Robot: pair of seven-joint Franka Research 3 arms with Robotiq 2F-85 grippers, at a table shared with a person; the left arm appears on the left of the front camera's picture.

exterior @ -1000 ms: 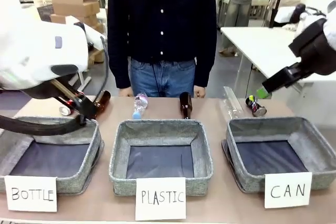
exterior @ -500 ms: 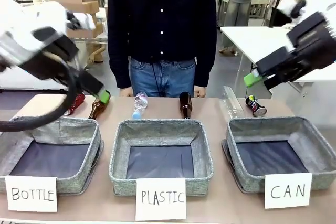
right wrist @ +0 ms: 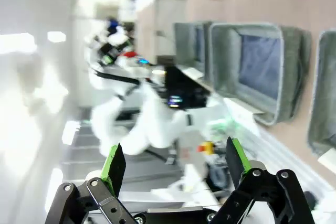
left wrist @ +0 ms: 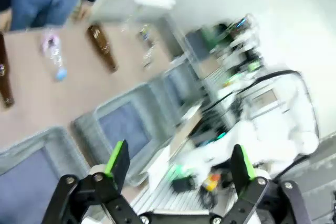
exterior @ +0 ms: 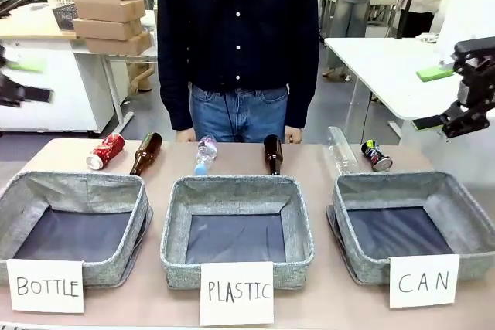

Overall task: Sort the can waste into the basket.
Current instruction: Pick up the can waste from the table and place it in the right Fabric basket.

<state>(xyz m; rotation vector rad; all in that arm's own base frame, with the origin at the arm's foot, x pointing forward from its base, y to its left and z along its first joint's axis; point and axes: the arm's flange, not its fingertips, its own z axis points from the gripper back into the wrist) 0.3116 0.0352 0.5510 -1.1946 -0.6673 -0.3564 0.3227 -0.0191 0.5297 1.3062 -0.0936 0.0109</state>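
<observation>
Across the table point(exterior: 317, 161), near edge, left to right: BOTTLE basket point(exterior: 73, 187), PLASTIC basket point(exterior: 236, 185), CAN basket point(exterior: 387, 183), each of grey fabric with dark lining and a white card in front.

At the far edge, centre: person point(exterior: 238, 44), standing.

Above the right end, beyond the CAN basket: right gripper point(exterior: 431, 98), in the air, touching nothing, jaws released, green pads wide apart.

At the left, raised above table height: left gripper point(left wrist: 179, 163), jaws likewise released and spread wide.

Along the far edge, lying down: left brown bottle point(exterior: 146, 153), small clear bottle point(exterior: 206, 154), middle brown bottle point(exterior: 272, 154), large clear bottle point(exterior: 340, 151).

Just behind the CAN basket's far wall, beside the large clear bottle: black can point(exterior: 377, 155).

Behind the BOTTLE basket, well apart from the CAN basket: red can point(exterior: 105, 151), on its side, just beside the left brown bottle.
</observation>
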